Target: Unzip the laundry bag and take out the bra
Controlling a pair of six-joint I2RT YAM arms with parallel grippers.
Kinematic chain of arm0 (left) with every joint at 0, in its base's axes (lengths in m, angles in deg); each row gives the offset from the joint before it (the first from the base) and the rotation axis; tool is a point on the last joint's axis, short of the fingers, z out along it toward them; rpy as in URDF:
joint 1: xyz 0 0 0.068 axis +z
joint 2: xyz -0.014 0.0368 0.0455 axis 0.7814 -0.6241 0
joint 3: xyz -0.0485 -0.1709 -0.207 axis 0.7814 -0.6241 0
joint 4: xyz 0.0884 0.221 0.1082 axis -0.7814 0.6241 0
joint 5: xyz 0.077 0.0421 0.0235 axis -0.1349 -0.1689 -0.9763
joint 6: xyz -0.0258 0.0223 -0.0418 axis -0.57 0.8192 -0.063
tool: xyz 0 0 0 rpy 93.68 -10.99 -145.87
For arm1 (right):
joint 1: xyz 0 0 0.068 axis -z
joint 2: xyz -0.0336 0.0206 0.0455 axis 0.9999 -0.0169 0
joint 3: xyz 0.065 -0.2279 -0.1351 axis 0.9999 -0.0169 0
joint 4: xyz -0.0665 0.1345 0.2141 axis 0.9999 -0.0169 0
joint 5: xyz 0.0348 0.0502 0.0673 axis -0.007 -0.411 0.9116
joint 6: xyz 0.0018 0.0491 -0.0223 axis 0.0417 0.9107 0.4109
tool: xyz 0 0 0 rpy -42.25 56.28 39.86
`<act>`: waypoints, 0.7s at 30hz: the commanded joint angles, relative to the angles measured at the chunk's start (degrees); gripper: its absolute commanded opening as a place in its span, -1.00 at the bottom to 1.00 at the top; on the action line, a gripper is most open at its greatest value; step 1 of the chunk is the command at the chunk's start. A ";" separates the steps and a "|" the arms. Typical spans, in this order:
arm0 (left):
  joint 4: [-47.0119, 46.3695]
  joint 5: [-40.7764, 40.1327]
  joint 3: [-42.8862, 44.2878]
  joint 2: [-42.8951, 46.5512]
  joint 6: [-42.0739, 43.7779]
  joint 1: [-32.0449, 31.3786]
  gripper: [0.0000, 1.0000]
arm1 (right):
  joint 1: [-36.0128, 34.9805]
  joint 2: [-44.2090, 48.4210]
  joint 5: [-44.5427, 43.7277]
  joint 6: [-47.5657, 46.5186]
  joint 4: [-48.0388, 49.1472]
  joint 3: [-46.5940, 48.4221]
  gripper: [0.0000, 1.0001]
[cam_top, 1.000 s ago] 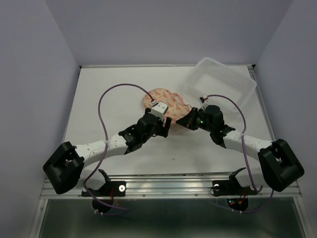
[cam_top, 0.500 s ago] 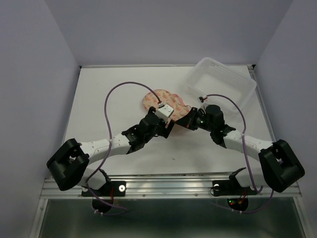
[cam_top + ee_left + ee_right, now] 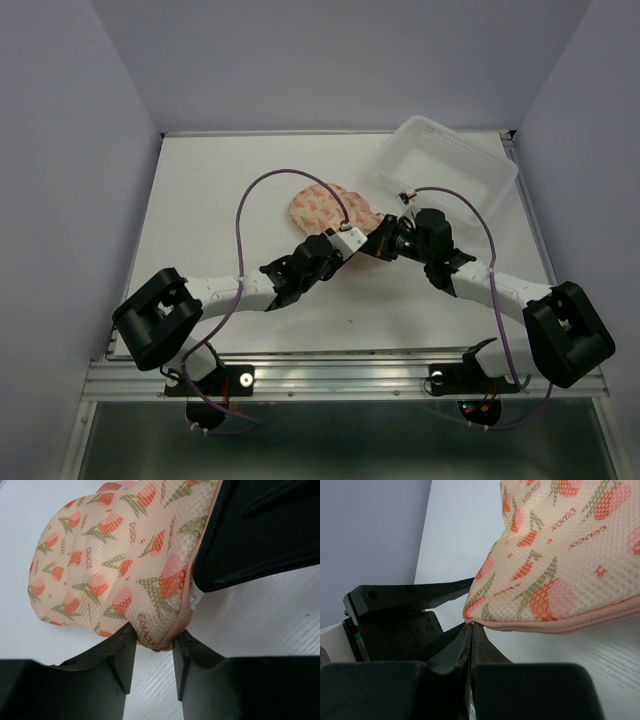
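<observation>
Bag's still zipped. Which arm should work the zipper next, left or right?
Probably the left. The left gripper straddles the laundry bag at its pink zipper rim, jaws apart, so it is free to move. The right gripper is shut on the bag's corner, anchoring it.

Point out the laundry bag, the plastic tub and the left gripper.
laundry bag (image 3: 115, 560), left wrist view, printed top panel.
plastic tub (image 3: 497, 165), top external view, its right rim.
left gripper (image 3: 154, 667), left wrist view, between the fingertips at the bag's edge.
</observation>
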 commanded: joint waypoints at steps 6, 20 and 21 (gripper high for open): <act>-4.93 -0.98 0.23 0.16 1.46 -0.25 -0.62 | -0.27 2.37 0.68 -0.59 2.05 2.59 -0.99; -2.39 -4.94 -4.61 7.45 -5.13 -0.25 -1.00 | 5.69 13.36 -13.73 -8.66 -15.24 9.09 -0.99; -1.51 -5.46 -4.53 7.72 -5.92 -0.25 -1.00 | 6.92 14.32 -15.39 -9.20 -16.31 9.87 -0.99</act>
